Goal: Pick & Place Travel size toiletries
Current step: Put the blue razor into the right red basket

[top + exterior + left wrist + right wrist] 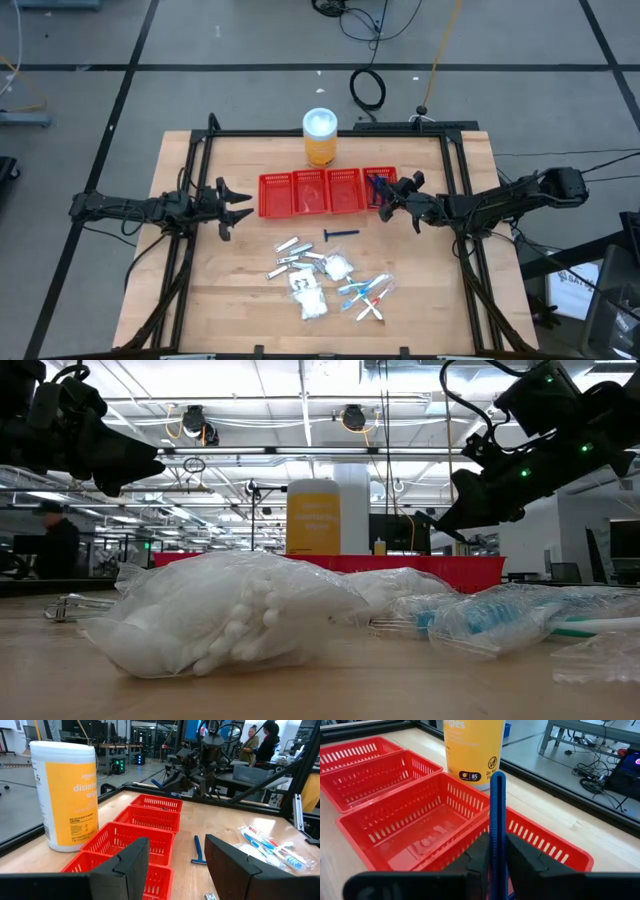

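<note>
Razor (497, 827) number one is clamped between the closed jaws of the right gripper (385, 197), held tilted over the rightmost compartment of the red tray (262, 196), presumably so that it can be dropped straight in. That compartment lies nearest the right arm, which probably explains the choice. A second razor (340, 235) is left on the worktop (190, 300), just near of the tray, within easy reach. The other toiletries are gathered in a loose pile nearer still: nail clippers, white packets (310, 297) and wrapped sticks (365, 295), kept together as a pick zone apart from the tray. The left gripper (228, 208) waits beside the tray's left end, its jaws spread open and empty. An orange jar (320, 137) stands just beyond the tray, out of the working path.
</note>
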You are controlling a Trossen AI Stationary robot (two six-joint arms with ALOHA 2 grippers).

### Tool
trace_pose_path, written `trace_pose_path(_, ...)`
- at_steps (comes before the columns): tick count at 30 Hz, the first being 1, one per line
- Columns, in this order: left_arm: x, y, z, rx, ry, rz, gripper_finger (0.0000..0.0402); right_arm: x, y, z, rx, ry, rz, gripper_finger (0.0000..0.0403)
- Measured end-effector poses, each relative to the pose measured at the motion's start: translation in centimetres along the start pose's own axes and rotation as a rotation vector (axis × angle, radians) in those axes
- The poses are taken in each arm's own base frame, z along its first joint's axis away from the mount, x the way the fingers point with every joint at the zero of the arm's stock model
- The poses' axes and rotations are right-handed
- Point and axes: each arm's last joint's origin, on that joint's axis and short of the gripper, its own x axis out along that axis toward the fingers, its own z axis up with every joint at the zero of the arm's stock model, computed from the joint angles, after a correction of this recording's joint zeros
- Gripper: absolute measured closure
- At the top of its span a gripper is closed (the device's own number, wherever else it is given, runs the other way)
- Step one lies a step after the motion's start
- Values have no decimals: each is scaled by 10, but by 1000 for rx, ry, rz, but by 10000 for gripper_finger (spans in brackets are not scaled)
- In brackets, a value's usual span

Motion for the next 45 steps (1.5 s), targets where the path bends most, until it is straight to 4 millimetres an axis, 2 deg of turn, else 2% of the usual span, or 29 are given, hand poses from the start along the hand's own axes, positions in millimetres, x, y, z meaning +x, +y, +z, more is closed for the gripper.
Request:
trace_pose_path(18, 0, 0, 0, 0, 0, 0, 215, 0, 0, 1, -36, -10, 3, 301)
trace_pose_path(26, 0, 0, 0, 0, 0, 0, 215, -19, -2, 13, -67, -51, 61, 308)
trace_pose_path(33, 0, 0, 0, 0, 0, 0, 215, -44, -5, 10, -31, 43, 257, 347)
trace_pose_path(37, 0, 0, 0, 0, 0, 0, 215, -51, 3, 2, -22, 100, 538, 373)
trace_pose_path(41, 0, 0, 0, 0, 0, 0, 215, -55, 10, -13, 31, 23, 763, 392)
trace_pose_path(45, 0, 0, 0, 0, 0, 0, 215, -56, 8, -28, 38, -87, 821, 402)
